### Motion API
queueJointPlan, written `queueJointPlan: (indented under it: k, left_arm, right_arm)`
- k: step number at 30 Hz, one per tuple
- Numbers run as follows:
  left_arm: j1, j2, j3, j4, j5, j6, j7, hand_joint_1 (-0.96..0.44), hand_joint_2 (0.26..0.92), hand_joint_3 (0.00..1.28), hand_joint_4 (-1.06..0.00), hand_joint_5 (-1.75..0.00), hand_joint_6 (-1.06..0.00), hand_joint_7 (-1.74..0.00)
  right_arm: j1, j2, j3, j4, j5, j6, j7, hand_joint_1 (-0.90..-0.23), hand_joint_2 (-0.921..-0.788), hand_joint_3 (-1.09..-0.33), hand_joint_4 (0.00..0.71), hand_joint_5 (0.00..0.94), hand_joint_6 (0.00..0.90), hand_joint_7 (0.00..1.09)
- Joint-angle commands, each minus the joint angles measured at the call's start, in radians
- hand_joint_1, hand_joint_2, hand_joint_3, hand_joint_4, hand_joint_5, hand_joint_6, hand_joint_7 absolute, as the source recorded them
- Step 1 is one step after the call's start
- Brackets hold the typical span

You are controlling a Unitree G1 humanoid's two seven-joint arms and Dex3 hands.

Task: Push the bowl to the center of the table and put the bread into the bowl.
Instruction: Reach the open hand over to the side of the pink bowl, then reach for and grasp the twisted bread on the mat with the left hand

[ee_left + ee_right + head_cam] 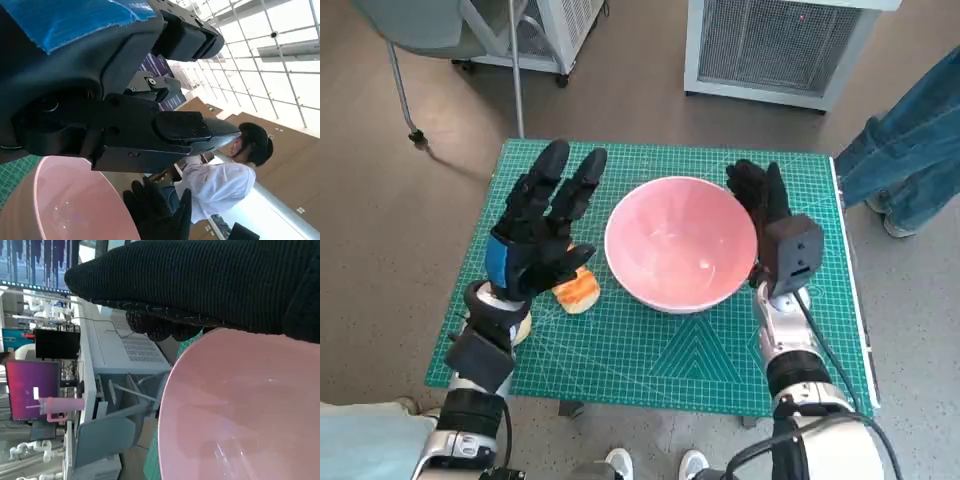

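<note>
A large pink bowl (680, 242) stands empty near the middle of the green cutting mat (670, 340). My right hand (758, 195), in its black glove, lies flat against the bowl's right rim, fingers stretched out and holding nothing. The bowl's pink inside (245, 410) fills the right wrist view under the glove (200, 280). My left hand (545, 220) hovers with fingers spread over the mat's left side. The bread (577, 290), an orange-brown roll, lies on the mat just below that hand, partly hidden by it. The left wrist view shows the bowl's rim (65, 200) and the gloved right hand (157, 210) beyond.
A pale round object (520, 328) peeks out beside my left wrist at the mat's left edge. A person's jeans-clad legs (910, 150) stand at the table's right. A white unit (775, 40) and a chair (430, 30) stand beyond the far edge.
</note>
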Motion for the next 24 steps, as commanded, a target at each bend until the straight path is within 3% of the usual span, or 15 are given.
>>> queueJointPlan:
  k: [1, 7, 11, 15, 18, 24]
  left_arm:
    - [0.019, 0.028, 0.017, -0.030, 0.005, 0.013, 0.007, -0.22, 0.921, 0.20, -0.31, 0.00, -0.34, 0.00]
    - [0.005, 0.098, 0.042, -0.020, 0.046, 0.002, 0.014, -0.23, 0.921, 0.21, -0.31, 0.00, -0.33, 0.00]
    - [-0.027, 0.218, 0.051, 0.026, 0.088, -0.054, -0.024, -0.23, 0.921, 0.19, -0.27, 0.00, -0.31, 0.00]
    - [-0.061, 0.350, 0.044, 0.080, 0.127, -0.112, -0.072, -0.26, 0.921, 0.12, -0.22, 0.00, -0.31, 0.00]
    - [-0.088, 0.424, 0.034, 0.120, 0.160, -0.151, -0.093, -0.25, 0.917, 0.07, -0.20, 0.00, -0.31, 0.00]
    - [-0.149, 0.565, 0.007, 0.192, 0.344, -0.214, -0.043, -0.22, 0.896, 0.02, -0.19, 0.00, -0.36, -0.02]
  right_arm:
    - [0.007, -0.013, -0.006, -0.016, 0.012, -0.030, 0.011, -0.637, -0.921, -0.827, 0.215, 0.001, 0.129, 0.40]
    - [0.029, -0.021, 0.005, -0.092, 0.005, -0.135, 0.012, -0.620, -0.921, -0.849, 0.214, 0.000, 0.128, 0.40]
    - [0.078, -0.024, 0.019, -0.204, 0.011, -0.244, 0.042, -0.588, -0.921, -0.863, 0.223, 0.004, 0.123, 0.40]
    - [0.135, -0.027, 0.032, -0.317, 0.025, -0.330, 0.081, -0.597, -0.921, -0.853, 0.235, 0.005, 0.086, 0.47]
    - [0.170, -0.029, 0.044, -0.380, 0.032, -0.366, 0.099, -0.605, -0.921, -0.847, 0.240, 0.004, 0.048, 0.54]
    - [0.231, -0.032, 0.062, -0.499, 0.053, -0.403, 0.130, -0.605, -0.921, -0.844, 0.239, 0.001, 0.005, 0.63]
